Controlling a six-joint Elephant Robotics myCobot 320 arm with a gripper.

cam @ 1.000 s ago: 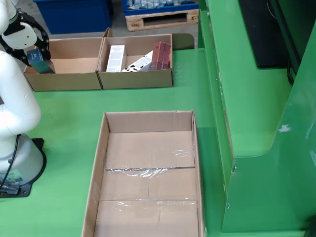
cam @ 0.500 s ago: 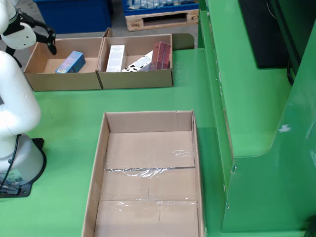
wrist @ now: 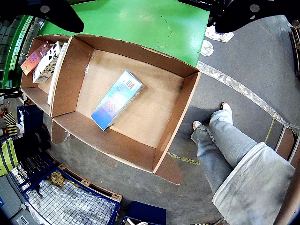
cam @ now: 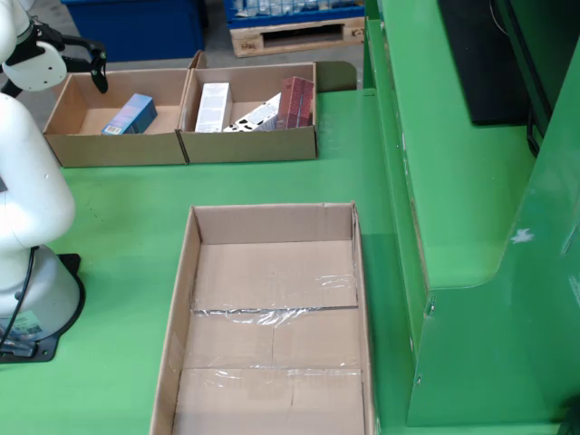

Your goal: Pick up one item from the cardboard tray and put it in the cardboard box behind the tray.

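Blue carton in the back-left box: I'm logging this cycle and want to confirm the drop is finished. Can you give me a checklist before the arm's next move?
1. Blue carton lying inside the left cardboard box: ok.
2. Gripper empty, fingers spread: ok.
3. Gripper above the box rim, apart from the carton: ok.
4. Tray in front holds more items to pick: not ok, nothing visible in it.
5. Person's legs beside the box, clear of the arm's path: cannot tell.
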